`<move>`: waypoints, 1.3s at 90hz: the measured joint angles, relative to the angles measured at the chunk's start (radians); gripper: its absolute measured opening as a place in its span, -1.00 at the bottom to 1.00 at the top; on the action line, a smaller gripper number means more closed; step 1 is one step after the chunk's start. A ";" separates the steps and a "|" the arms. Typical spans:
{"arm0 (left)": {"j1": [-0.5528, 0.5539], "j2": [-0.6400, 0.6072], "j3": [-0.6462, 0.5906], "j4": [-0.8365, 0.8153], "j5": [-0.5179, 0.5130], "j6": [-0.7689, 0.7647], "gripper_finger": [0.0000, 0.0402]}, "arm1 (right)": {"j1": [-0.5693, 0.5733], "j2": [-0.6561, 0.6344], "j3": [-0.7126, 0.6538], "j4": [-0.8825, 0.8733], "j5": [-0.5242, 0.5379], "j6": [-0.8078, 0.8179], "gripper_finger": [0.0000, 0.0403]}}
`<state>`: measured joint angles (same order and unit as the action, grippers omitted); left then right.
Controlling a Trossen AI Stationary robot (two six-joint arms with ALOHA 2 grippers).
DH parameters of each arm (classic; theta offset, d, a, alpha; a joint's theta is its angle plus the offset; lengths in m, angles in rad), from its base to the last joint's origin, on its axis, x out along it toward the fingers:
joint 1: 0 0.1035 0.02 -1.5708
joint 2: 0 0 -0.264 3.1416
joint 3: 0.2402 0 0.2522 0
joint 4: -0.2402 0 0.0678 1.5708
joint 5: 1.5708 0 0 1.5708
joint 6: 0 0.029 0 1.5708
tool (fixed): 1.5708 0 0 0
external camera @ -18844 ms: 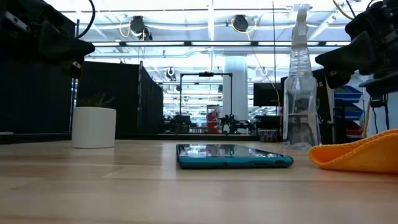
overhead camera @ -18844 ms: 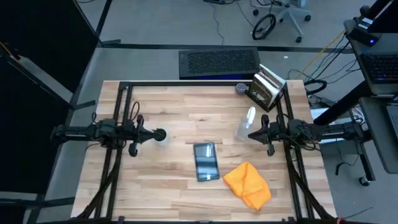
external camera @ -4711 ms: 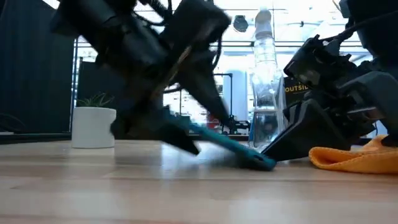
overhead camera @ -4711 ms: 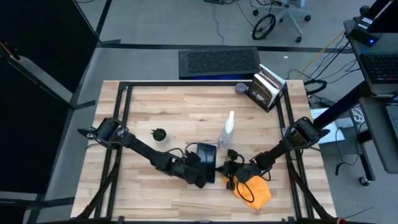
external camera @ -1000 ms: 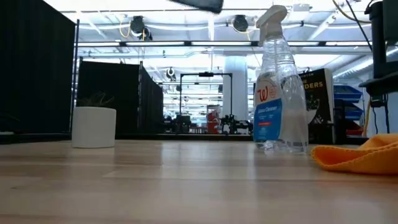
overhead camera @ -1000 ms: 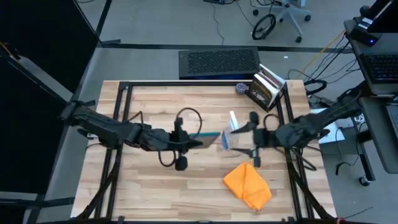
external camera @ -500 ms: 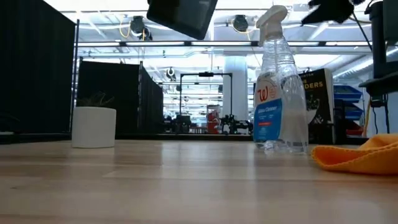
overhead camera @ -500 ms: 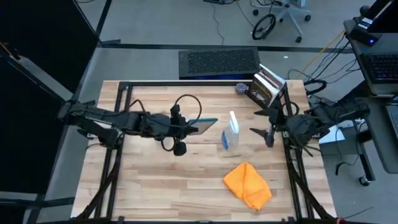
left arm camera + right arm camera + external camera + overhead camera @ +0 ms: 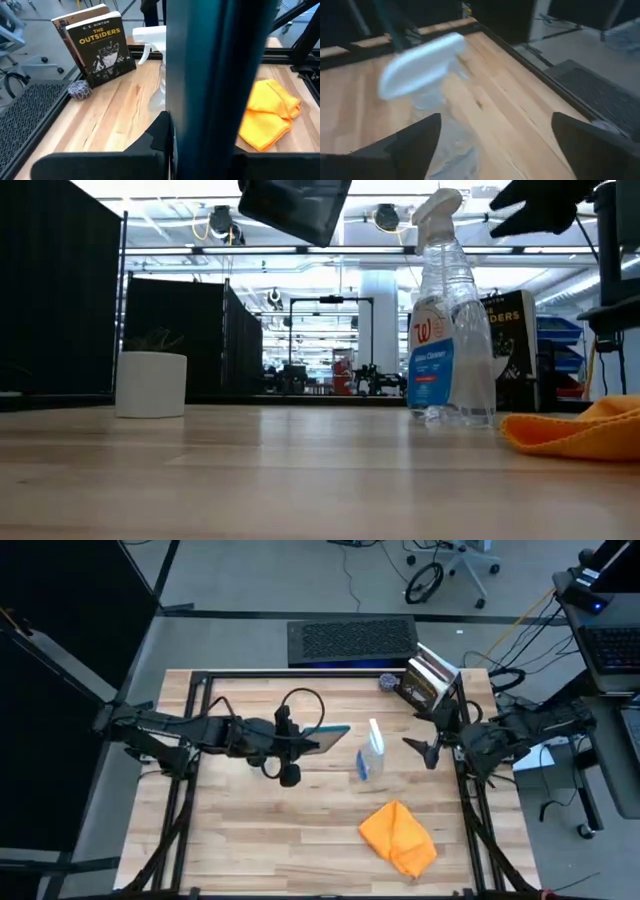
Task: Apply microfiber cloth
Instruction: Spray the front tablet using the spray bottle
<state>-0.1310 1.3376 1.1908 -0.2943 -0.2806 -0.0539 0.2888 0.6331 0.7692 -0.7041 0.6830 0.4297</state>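
The cloth (image 9: 398, 837) lies crumpled on the worktop (image 9: 250, 830), at its near right part, bright orange and soft, with folds. No hand touches it. In the low view it shows at the right edge (image 9: 585, 432), flat and low.

The left hand (image 9: 300, 745) is lifted above the middle of the worktop and is clenched on a tablet (image 9: 328, 738), which has a dark screen and a teal edge. The tablet is held up in the air, tilted. A black cable loops over this arm.

The right hand (image 9: 428, 736) hangs above the right side, its fingers spread wide and holding nothing.

Between the hands stands a clear plastic bottle (image 9: 370, 752) with a white sprayer, upright. A book (image 9: 427, 680) stands at the far right corner.
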 joint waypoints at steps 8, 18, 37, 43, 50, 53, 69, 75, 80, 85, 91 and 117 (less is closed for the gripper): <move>0.016 0.000 0.000 0.000 0.000 -0.012 -0.96 | -0.002 0.000 0.000 -0.008 -0.009 -0.013 0.92; 0.038 0.000 -0.007 0.012 0.000 -0.019 -0.96 | -0.002 0.000 0.000 0.009 -0.008 -0.026 0.81; 0.103 0.002 -0.020 0.025 -0.001 -0.019 -0.96 | -0.003 0.035 -0.023 0.075 -0.048 -0.041 0.75; 0.120 0.002 -0.020 0.027 -0.001 -0.019 -0.96 | -0.004 0.055 -0.045 0.085 -0.072 -0.040 0.75; 0.134 0.002 -0.020 0.026 -0.002 -0.019 -0.97 | -0.004 0.077 -0.063 0.141 -0.083 -0.048 0.75; 0.138 0.002 -0.020 0.026 -0.002 -0.019 -0.97 | -0.003 0.084 -0.071 0.166 -0.089 -0.052 0.75; 0.157 0.010 -0.021 0.029 0.038 -0.019 -0.97 | -0.037 0.080 -0.124 0.233 -0.193 -0.181 0.75; 0.164 0.018 -0.021 0.024 0.050 -0.020 -0.97 | -0.070 0.054 -0.128 0.253 -0.260 -0.219 0.75; 0.171 0.030 -0.021 0.026 0.067 -0.020 -0.97 | -0.098 0.029 -0.131 0.271 -0.345 -0.258 0.75; 0.176 0.042 -0.021 0.033 0.082 -0.021 -0.97 | -0.133 0.007 -0.132 0.307 -0.413 -0.305 0.75; 0.183 0.058 -0.021 0.046 0.099 -0.023 -0.97 | -0.177 -0.006 -0.135 0.352 -0.454 -0.360 0.75; 0.230 0.100 -0.022 0.134 0.123 -0.018 -0.97 | -0.364 0.004 -0.310 0.675 -0.642 -0.457 0.75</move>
<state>0.0985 1.4372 1.1687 -0.1606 -0.1578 -0.0717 -0.0749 0.6373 0.4597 -0.0286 0.0412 -0.0276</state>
